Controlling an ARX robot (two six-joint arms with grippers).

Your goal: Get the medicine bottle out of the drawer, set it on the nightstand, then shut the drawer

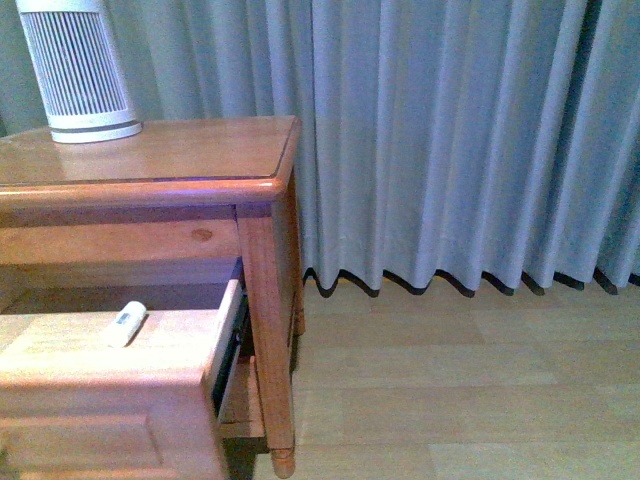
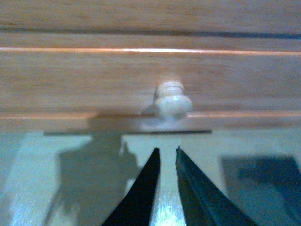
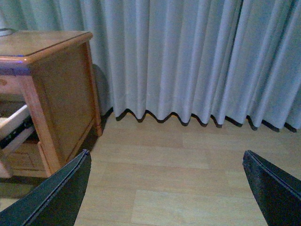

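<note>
The medicine bottle (image 1: 127, 322), small, slim and white, lies on its side inside the open upper drawer (image 1: 110, 390) of the nightstand (image 1: 180, 150). Neither gripper shows in the front view. My left gripper (image 2: 167, 150) is partly open and empty, its tips just short of a round wooden knob (image 2: 172, 101) on a drawer front; I cannot tell which drawer. My right gripper (image 3: 167, 153) is open and empty above the floor, to the right of the nightstand (image 3: 61, 94). The pulled-out drawer's side (image 3: 11, 122) shows at that view's edge.
A large white ribbed device (image 1: 80, 70) stands at the back of the nightstand top. A grey pleated curtain (image 1: 460, 140) hangs behind. Pale wood floor (image 1: 450, 400) lies to the right of the nightstand.
</note>
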